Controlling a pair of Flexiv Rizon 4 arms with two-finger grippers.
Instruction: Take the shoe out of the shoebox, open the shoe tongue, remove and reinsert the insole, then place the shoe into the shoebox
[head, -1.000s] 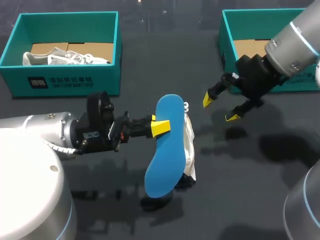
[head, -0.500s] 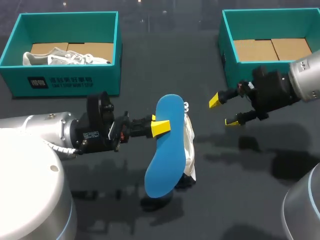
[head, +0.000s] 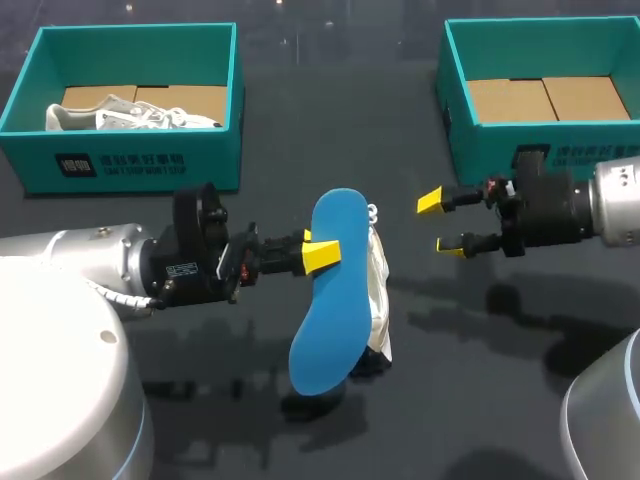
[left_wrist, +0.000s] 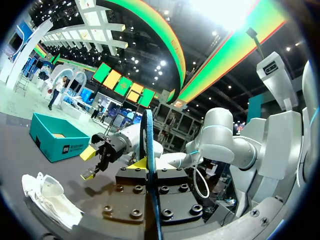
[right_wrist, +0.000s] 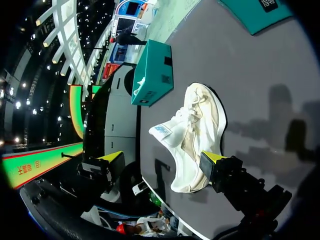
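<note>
Working over the dark counter (head: 330, 130), with two teal shoeboxes at its far side. Seeing another white shoe (head: 130, 115) inside the left shoebox (head: 120, 165), and only a cardboard bottom inside the right shoebox (head: 455, 110).

Leaving the white shoe (head: 378, 290) loose upright on the counter, near the middle and well apart from both boxes, with no fingers touching it. Holding the blue insole (head: 325, 300) outside the shoe, up in the air well above it. Pinching it at one long edge, nearer one end, between the left fingers (head: 320, 255). Keeping the right fingers (head: 432, 202) spread wide and holding nothing, near the shoe but not touching it.

Probably preparing to put the insole back, so judging the risks from there:

- Risking a slide or a roll of the shoe when pushing the insole in, because of nothing pinning it to the counter.
- Risking a turn or a slip of the insole in such a small grip on a long, thin, bending piece.
- Risking a fold of the insole's front end against the tongue, if that is falling back over the opening.
- Risking a bump between the two arms when bringing the right fingers in to steady the shoe so close to the left ones.
</note>
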